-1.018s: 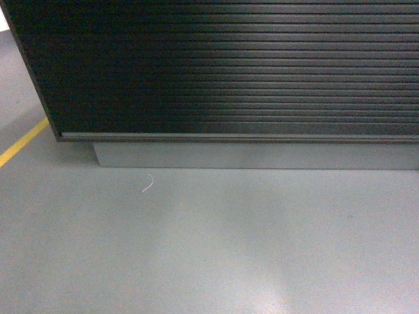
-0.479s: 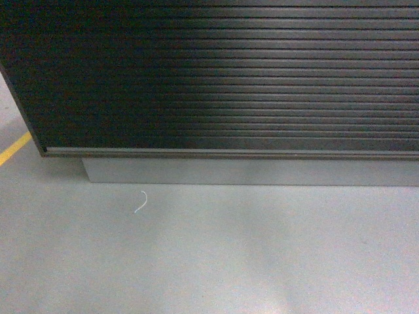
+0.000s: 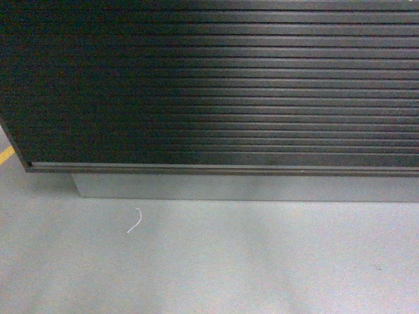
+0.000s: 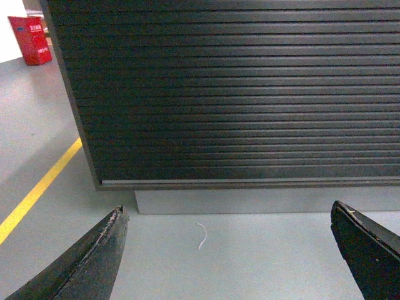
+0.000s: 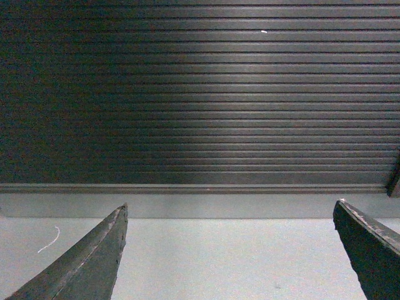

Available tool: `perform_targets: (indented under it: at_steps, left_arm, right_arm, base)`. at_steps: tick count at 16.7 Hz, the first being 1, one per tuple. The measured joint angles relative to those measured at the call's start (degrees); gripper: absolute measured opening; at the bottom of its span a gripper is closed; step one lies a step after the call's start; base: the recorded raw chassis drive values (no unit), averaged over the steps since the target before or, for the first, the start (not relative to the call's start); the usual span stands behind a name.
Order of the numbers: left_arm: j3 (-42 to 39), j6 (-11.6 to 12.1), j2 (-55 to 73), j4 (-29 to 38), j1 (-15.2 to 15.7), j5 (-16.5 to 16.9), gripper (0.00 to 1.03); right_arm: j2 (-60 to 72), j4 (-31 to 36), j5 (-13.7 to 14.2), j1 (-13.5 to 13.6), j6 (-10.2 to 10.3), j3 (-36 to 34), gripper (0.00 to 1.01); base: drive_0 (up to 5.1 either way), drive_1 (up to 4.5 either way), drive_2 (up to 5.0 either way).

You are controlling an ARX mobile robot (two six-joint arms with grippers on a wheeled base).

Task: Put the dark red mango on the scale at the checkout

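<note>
Your left end effector (image 4: 228,250) was wide open, its two dark fingers (image 4: 87,262) far apart at the lower corners of the left wrist view, holding nothing and touching nothing. Your right end effector (image 5: 230,250) was wide open in the same way and also empty. The mango and the scale were in none of your three views, so you could not tell where they were. Every view showed one bench (image 3: 216,91), only its black ribbed front and the grey plinth (image 3: 242,188) under it, above the grey floor (image 3: 262,261). One small white thread (image 3: 135,221) lay on the floor near the plinth. Only the left wrist view showed the red box (image 4: 29,39) far back on the left. The yellow floor line (image 4: 37,187) was long there; the head view showed just its end.
</note>
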Motion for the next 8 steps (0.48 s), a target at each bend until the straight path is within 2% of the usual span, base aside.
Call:
perform_targets:
  at_steps: [8]
  left_arm:
    - [0.0,0.0,0.0,0.07,0.0,0.0,0.98]
  right_arm:
    - [0.0,0.0,0.0,0.0,0.0,0.0,0.98]
  base:
    - [0.0,2.26,-2.2]
